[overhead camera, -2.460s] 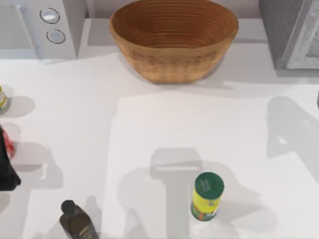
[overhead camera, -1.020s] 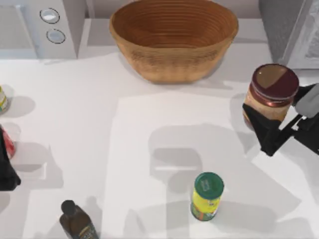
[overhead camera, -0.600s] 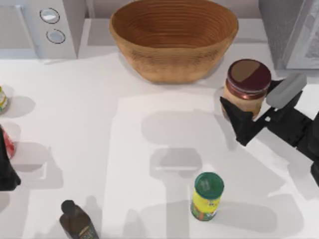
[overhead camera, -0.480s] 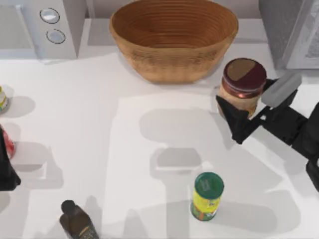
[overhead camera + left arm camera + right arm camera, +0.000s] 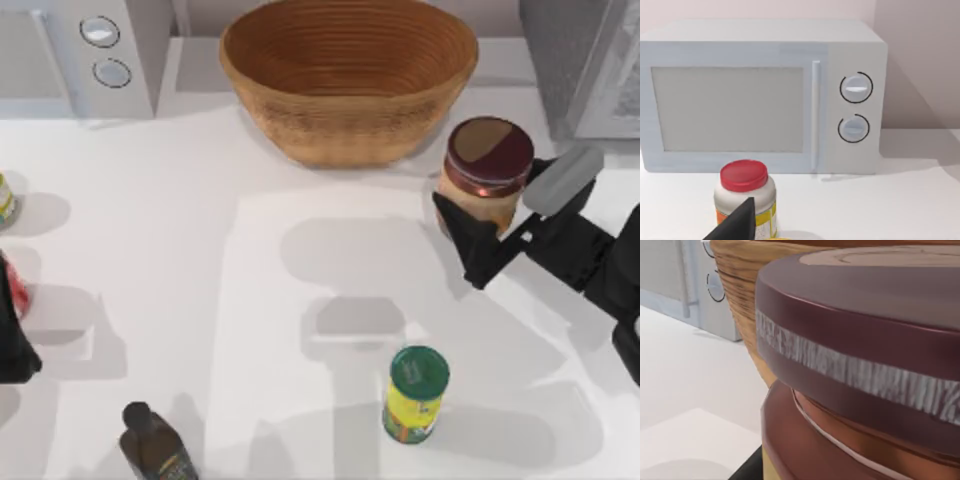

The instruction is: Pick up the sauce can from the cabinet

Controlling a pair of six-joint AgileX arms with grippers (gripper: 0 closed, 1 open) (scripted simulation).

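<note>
One sauce can [image 5: 487, 172] sits upright, clamped between my right gripper's [image 5: 500, 215] fingers, raised over the table [image 5: 250, 260] just right of the wicker basket [image 5: 348, 75] and in front of the cabinet [image 5: 585, 65]. My left arm [image 5: 12, 340] is parked at the table's left edge; whether its fingers are apart I cannot tell.

Cabinet [image 5: 585, 60] cut off by top-right corner

Place: rendered kitchen counter
Signs: microwave [image 5: 85, 55] upper left, wicker basket [image 5: 348, 75] top centre, oil bottle [image 5: 155, 447] lower left
</note>
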